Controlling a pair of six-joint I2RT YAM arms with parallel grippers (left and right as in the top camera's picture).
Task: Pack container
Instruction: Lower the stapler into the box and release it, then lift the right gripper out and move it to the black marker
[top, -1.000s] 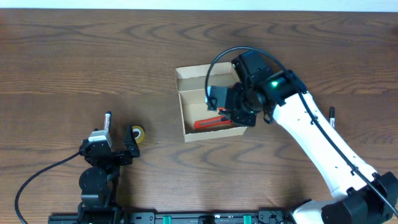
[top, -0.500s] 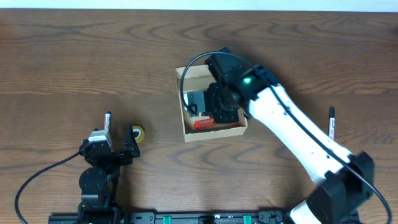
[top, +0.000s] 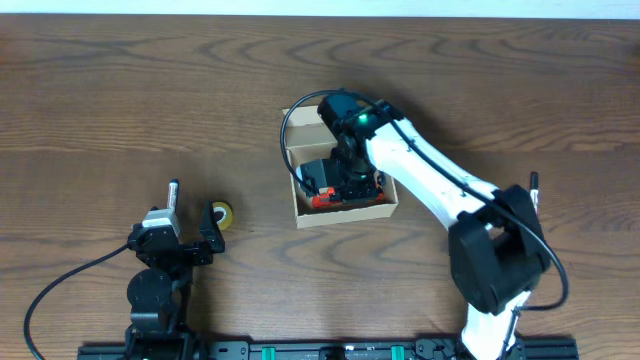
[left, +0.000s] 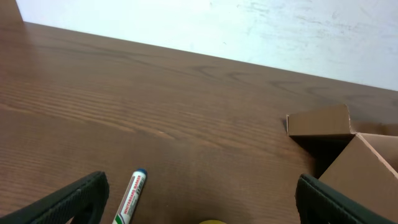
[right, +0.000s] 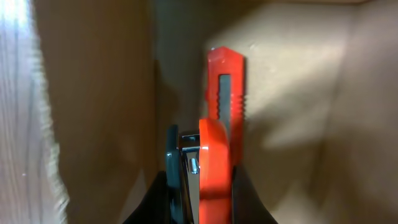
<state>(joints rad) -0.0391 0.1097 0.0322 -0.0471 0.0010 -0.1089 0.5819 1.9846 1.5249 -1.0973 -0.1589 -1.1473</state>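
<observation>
From overhead, found the container (top: 345, 213) sitting open near the middle of the wooden table (top: 120, 90), flap standing off its far side. Saw the right gripper (top: 335, 180) lowered inside it, right by an orange cutter (top: 325, 200) lying along the near wall. Could not judge the jaws from up there. Spotted the left gripper (top: 185, 228) well apart at the near left, spread wide, a marker (top: 172, 193) just beyond it and a yellow roll (top: 222, 215) just beside one finger. Noted a white pen with a dark cap (top: 533, 182) lying off to the right, outside the container.

Through the left wrist camera, saw both fingers (left: 74, 199) parted at the lower corners, pinching nothing. Made out the marker lying on bare wood between them, and the container at the right edge.

Through the right wrist camera, looked straight into the cardboard interior. Saw the right gripper pressed together on an orange-and-metal object (right: 208, 162), the orange cutter resting on the floor just beyond. Could not tell whether touching.
</observation>
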